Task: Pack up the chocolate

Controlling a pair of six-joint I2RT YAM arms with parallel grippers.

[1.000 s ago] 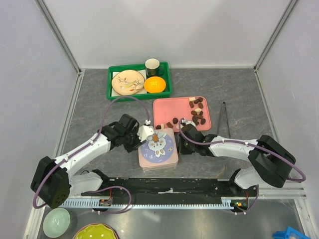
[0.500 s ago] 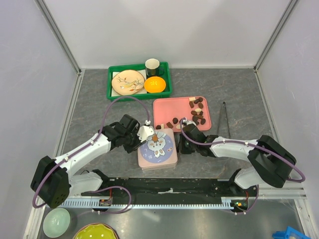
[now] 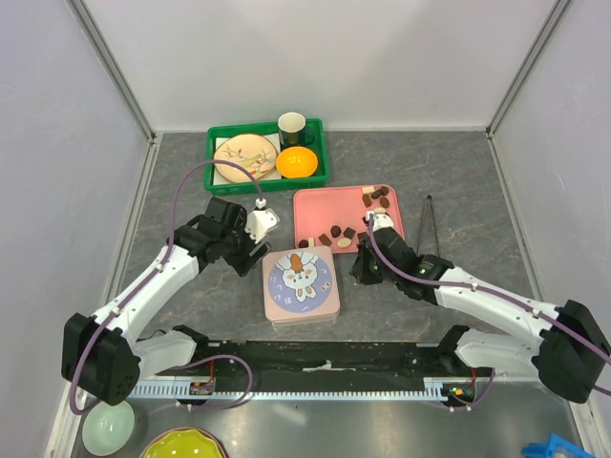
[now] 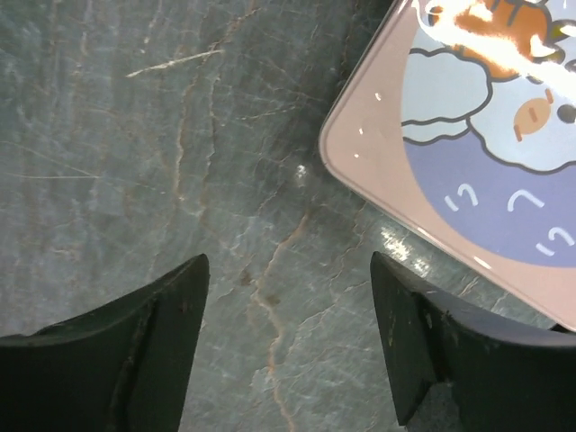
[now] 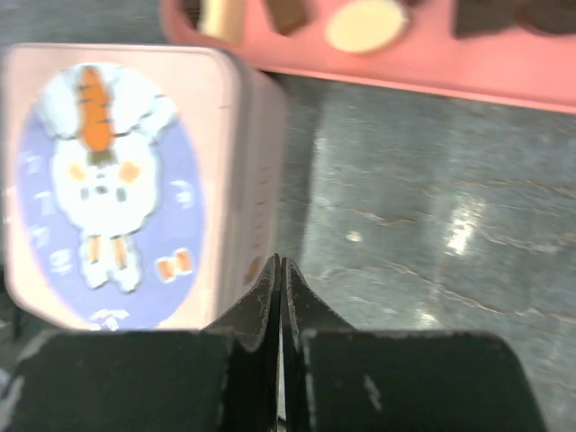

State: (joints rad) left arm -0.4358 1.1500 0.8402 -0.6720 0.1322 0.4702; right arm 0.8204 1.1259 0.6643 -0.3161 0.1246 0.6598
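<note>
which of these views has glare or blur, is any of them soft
Left wrist: sharp, but glare burns out part of the picture on the tin. Right wrist: soft all over, with the tin and the chocolate blurred, and a bright patch on the table. Top external: crisp and evenly lit.

Top view looks down from above; both wrist views face the table [image 4: 180,180] closely, sharing the pink tin [image 5: 117,180]
</note>
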